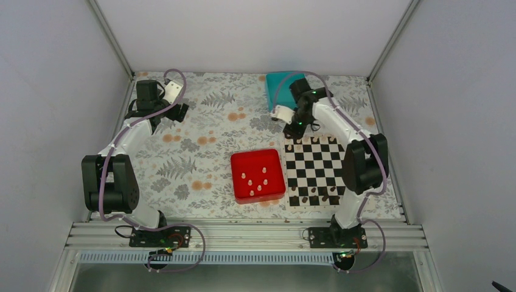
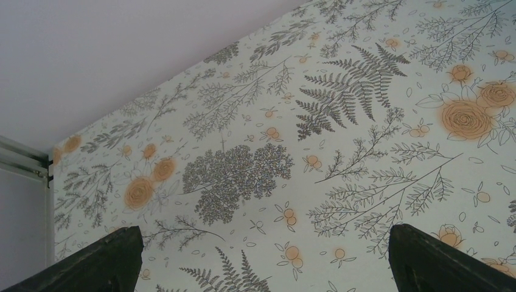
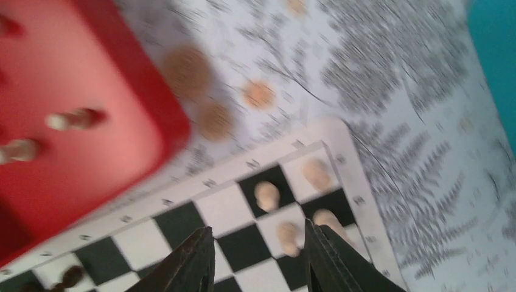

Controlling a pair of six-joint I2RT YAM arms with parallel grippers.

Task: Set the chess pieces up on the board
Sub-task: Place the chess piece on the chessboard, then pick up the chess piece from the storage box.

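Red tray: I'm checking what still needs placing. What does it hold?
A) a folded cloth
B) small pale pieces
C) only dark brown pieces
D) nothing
B: the top view shows several pale chess pieces scattered inside the red tray.

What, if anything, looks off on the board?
Nothing stands out. Four pale pieces sit one per square in the board corner under the right gripper; others wait in the red tray. Right wrist view is blurred, so tilt is unclear.
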